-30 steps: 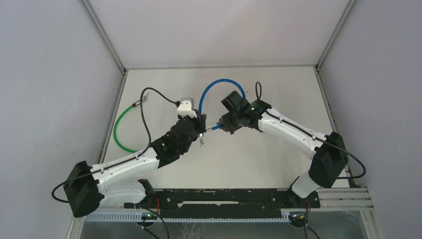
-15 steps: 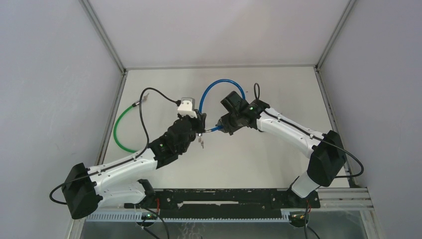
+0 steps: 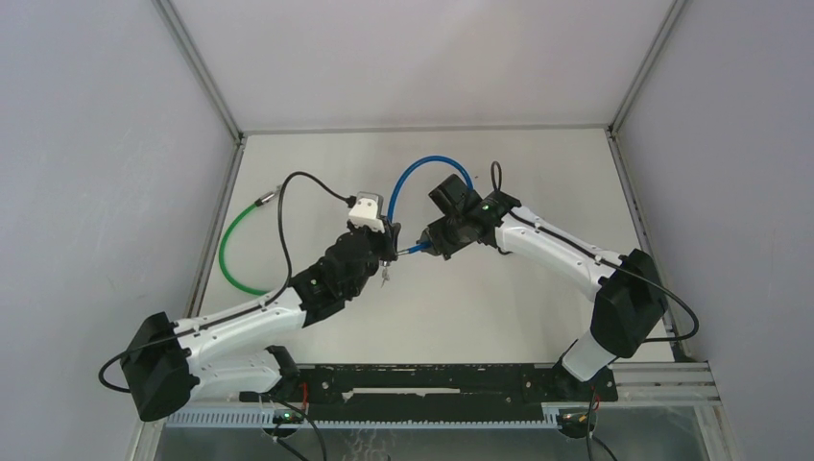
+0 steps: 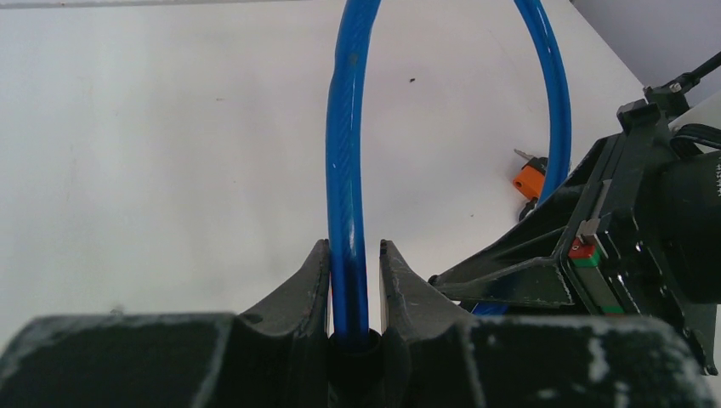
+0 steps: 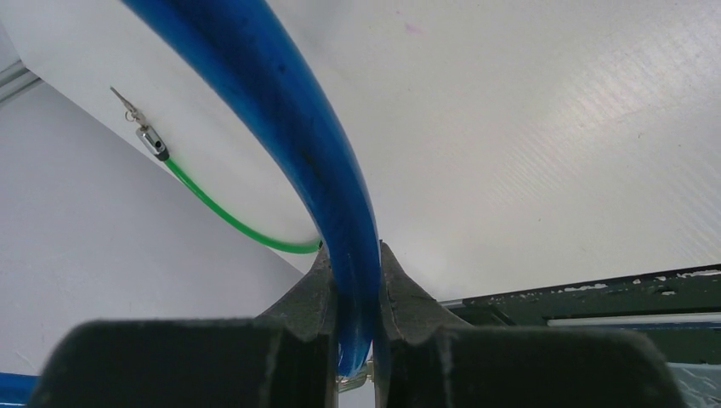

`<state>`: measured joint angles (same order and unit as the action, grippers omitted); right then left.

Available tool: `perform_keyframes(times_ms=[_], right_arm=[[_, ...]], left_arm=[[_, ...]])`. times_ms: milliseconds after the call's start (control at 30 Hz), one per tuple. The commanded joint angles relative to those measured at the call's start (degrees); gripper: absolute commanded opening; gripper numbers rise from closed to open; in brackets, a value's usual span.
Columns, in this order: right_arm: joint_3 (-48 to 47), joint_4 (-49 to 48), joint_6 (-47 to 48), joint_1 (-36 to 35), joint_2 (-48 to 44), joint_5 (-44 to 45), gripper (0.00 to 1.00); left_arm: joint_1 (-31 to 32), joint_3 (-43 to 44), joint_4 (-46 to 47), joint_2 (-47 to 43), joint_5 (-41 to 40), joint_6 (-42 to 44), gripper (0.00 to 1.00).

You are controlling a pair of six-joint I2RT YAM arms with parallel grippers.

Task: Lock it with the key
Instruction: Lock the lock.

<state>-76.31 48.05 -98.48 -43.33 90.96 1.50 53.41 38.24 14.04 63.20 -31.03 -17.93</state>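
Observation:
A blue cable lock (image 3: 423,163) arches over the white table between both arms. My left gripper (image 3: 392,246) is shut on one end of the blue cable (image 4: 344,170), which runs into a dark barrel deep between its fingers (image 4: 315,276). Small keys (image 3: 387,276) dangle just below that gripper. The right gripper (image 3: 423,242) is shut on the cable's other end (image 5: 298,110), and its tip points at the left gripper. An orange-headed key (image 4: 529,180) lies on the table beyond the loop. The cable's two ends sit close together; whether they touch is hidden.
A green cable (image 3: 226,252) with a metal end (image 5: 149,140) curves along the table's left side. The right arm's black wrist (image 4: 633,238) fills the right of the left wrist view. A black rail (image 3: 442,379) runs along the near edge. Grey walls enclose the table.
The left wrist has shifted slightly right and toward the right gripper, and the dangling keys swung with it. Both grips on the blue cable are unchanged.

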Motion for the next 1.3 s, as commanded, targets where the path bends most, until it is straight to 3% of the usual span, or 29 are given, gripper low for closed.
perform_keyframes(times_ms=[0,567,667,800,900,1033,1267], right_arm=[[-0.42,-3.33,-0.15,0.34,-1.81,-0.38,0.0],[-1.64,-2.5,0.99,0.18,-1.73,-0.2,0.0],[-1.65,-2.21,2.56,0.29,-1.55,-0.61,0.0],[-1.39,4.8,7.48,1.3,-2.61,8.56,0.0],[3.11,4.92,14.4,4.09,-2.23,9.79,0.0],[9.52,-3.03,28.37,6.33,0.54,9.4,0.0],[16.96,-17.23,50.78,6.45,1.74,4.82,0.0]], left_arm=[[0.43,-0.26,3.69,0.25,2.79,-0.17,0.0],[0.47,-1.64,6.74,-0.42,4.33,3.41,0.0],[0.12,-1.29,7.54,0.26,0.13,3.28,0.0],[-3.82,3.88,-5.49,3.37,-2.61,-6.75,0.0],[-4.97,2.91,-7.92,5.15,-2.29,-13.43,0.0],[-4.98,4.48,-12.57,10.19,-1.89,-20.74,0.0],[-5.1,7.43,-17.32,16.33,-1.55,-24.78,0.0]])
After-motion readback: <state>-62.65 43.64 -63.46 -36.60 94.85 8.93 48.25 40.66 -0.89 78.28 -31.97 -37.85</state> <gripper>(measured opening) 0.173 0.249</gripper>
